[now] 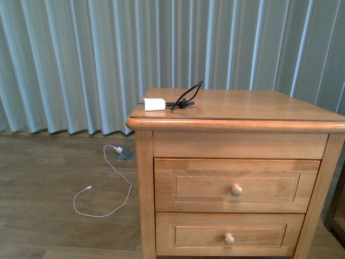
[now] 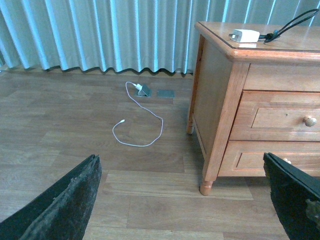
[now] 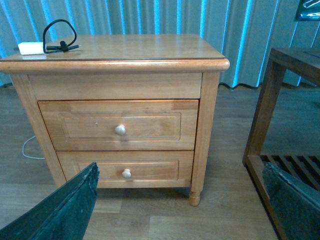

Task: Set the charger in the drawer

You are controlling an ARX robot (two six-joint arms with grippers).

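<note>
The left gripper (image 2: 180, 157) is spread wide, its two dark fingers (image 2: 65, 200) at the edges of the left wrist view with only floor between them; it holds nothing. On the wooden floor (image 1: 48, 167), left of the nightstand (image 1: 144, 183), lies one thin white cable (image 1: 110, 186) in a loose curl, ending at a small grey adapter (image 1: 125, 154) near the curtain (image 1: 70, 59).

The charger (image 1: 154, 104) is a small white rectangular block. It lies flat on the nightstand top, near the left front corner, with its metal prongs toward the left edge. A short black cable (image 1: 187, 96) leaves its right end and rises in a loop above the top.

Below the top are two drawers, both shut, so their insides are hidden. The taller upper drawer (image 1: 269, 186) has a recessed panel and one round pale knob (image 1: 236, 190). The shorter lower drawer (image 1: 188, 234) has one knob of its own (image 1: 229, 238).

Right of the nightstand stands a dark wooden frame (image 3: 262, 105) with a slatted lower shelf.

The right gripper (image 3: 180, 165) is likewise opened wide and empty, facing the drawer fronts from a distance.
</note>
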